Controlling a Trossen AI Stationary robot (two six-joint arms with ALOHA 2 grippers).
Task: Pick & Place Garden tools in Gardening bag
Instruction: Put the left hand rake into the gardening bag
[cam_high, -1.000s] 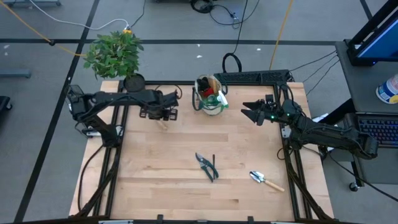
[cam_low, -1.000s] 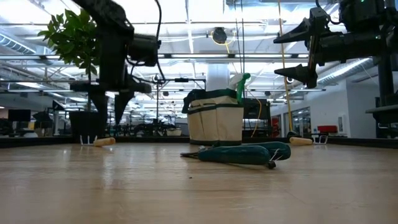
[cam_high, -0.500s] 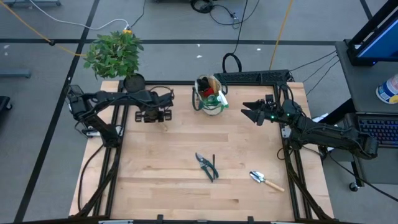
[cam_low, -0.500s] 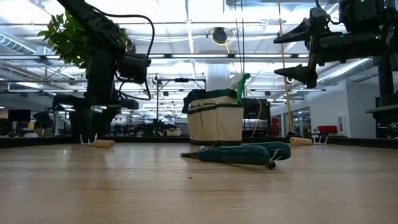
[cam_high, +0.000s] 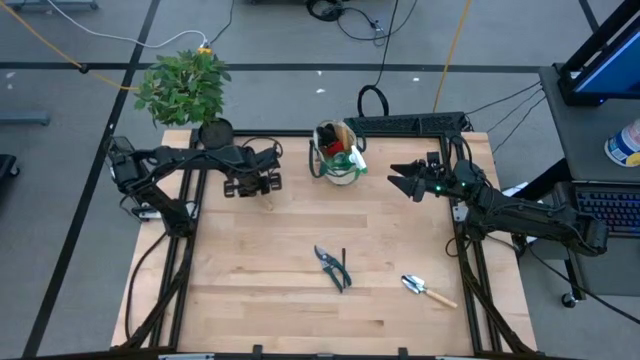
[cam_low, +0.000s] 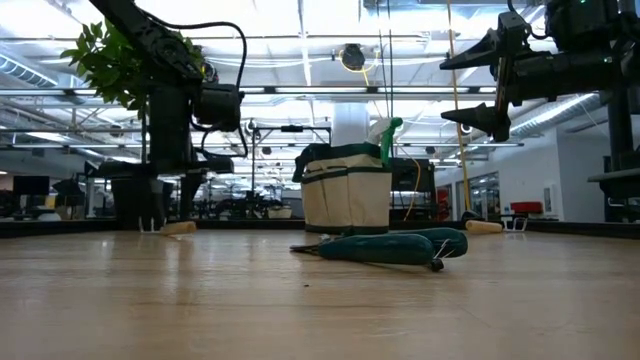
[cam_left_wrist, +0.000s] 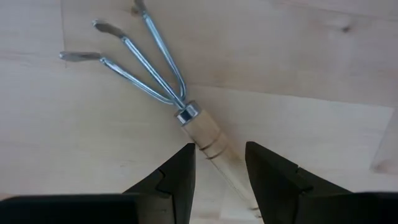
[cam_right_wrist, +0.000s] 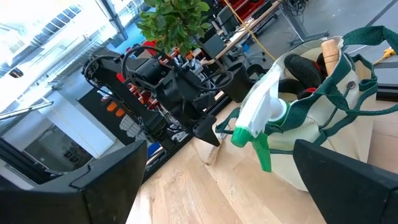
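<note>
A hand fork with three metal tines (cam_left_wrist: 134, 59) and a wooden handle (cam_left_wrist: 207, 137) lies flat on the table at the far left. My left gripper (cam_left_wrist: 221, 149) points straight down over it, open. Its two fingers stand on either side of the handle just behind the metal collar, and I see no touch. In the low view that gripper (cam_low: 170, 205) reaches almost to the tabletop. The beige gardening bag (cam_high: 338, 160) stands at the far middle, with a green spray bottle (cam_right_wrist: 261, 118) in it. My right gripper (cam_high: 400, 182) waits open and level, raised to the right of the bag.
Dark pruning shears (cam_high: 333, 267) lie at the table's middle. A trowel with a wooden handle (cam_high: 428, 290) lies near the right front. A leafy plant in a black pot (cam_high: 185, 85) stands at the far left corner, just behind my left arm.
My left gripper has gone down toward the fork, rolling a little at the wrist, until its fingers stand around the wooden handle close to the table. The gap between its fingers looks the same. The fork has shifted slightly to the right.
</note>
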